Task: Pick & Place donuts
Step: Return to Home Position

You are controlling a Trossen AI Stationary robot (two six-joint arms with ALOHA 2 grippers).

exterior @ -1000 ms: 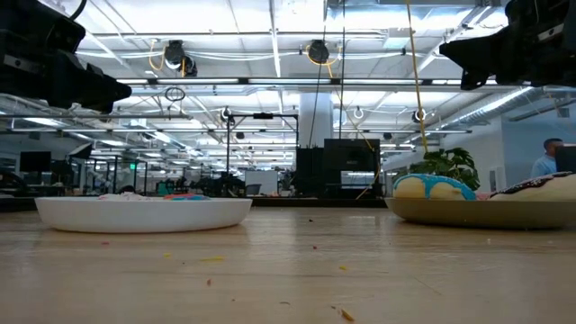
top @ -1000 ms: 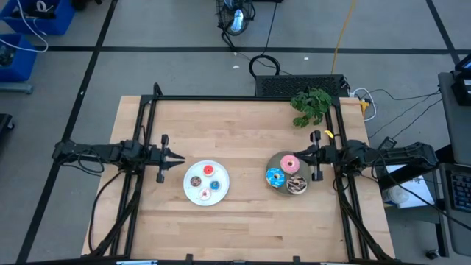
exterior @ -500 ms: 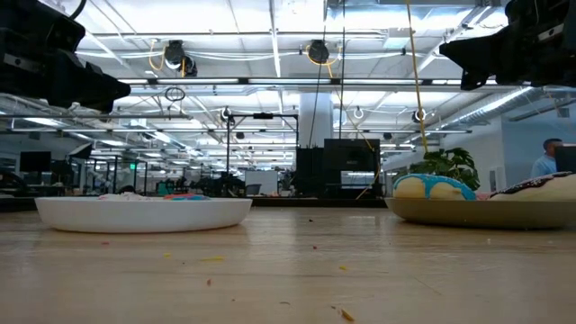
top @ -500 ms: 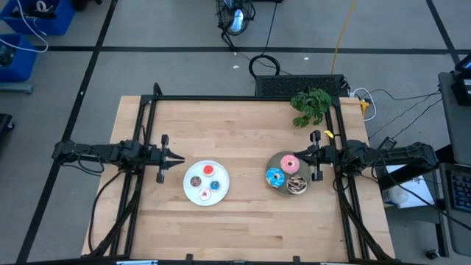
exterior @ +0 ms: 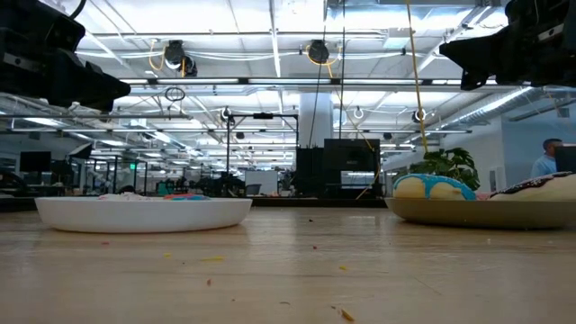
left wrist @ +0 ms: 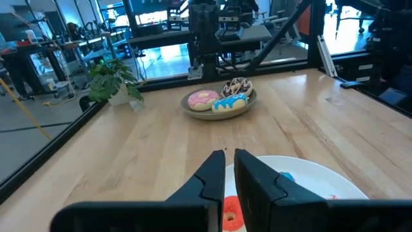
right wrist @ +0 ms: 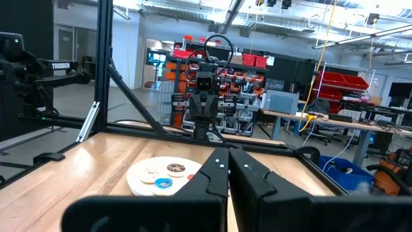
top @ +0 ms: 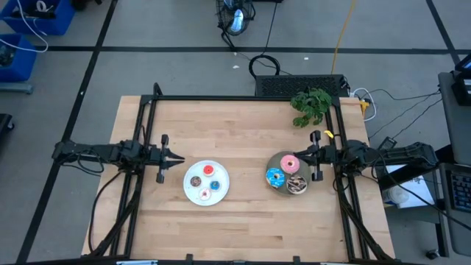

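White plate [exterior: 144,214], grey plate [exterior: 477,213], leafy plant [top: 311,105]

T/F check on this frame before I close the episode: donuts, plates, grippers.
1. Four tiny donuts lie on the white plate: true.
2. The pink donut lies on the white plate: false. It shares the grey plate with the blue sprinkled donut and the chocolate donut.
3. The left gripper holds a donut: false. It is shut on nothing, beside the white plate.
4. The right gripper is shut and empty, near the grey plate: true.
5. A green plant stands on the table: true.
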